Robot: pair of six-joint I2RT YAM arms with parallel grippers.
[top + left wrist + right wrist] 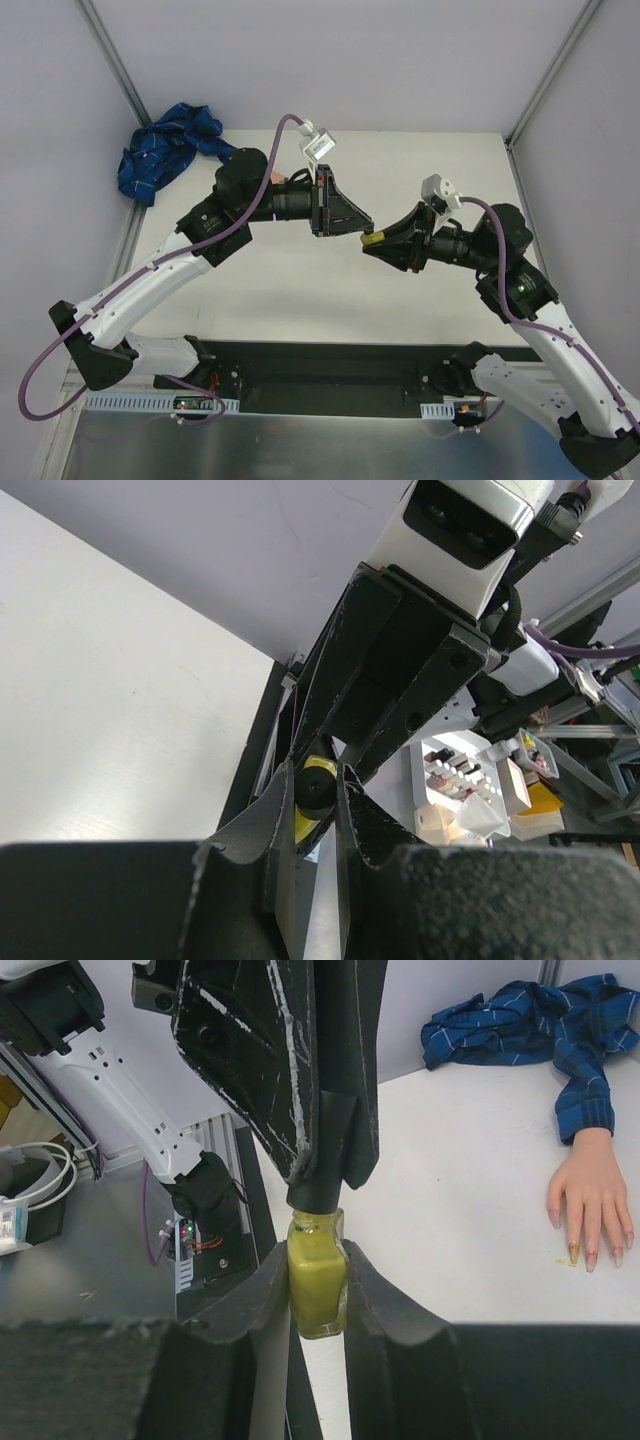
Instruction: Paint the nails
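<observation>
Quick note on the polish bottle: it's pinched hard between the jaws of the right gripper, by the yellow-green glass, and held up off the table. At the bottle's other end the cap is clenched by the left gripper, jaws shut tight on it. From that pose it's guessed the cap is being unscrewed so the brush can be drawn out.

The nails are nowhere near the bottle yet. They're well apart from it, on the mannequin hand lying flat on the table. The plaid sleeve is bunched up further from the bottle again. A yellowish mark can be made out by one fingertip, but it's too small to say more.

To get this step done well:
- The glass should be held dead steady, with all the twisting left to the cap side.
- Neither grip should be eased.
- Once the cap is loose, it should be pulled straight along the bottle's axis so the brush isn't scraped on the neck.
- The bottle's tilt can't be judged for sure, so spills should be watched for.
</observation>
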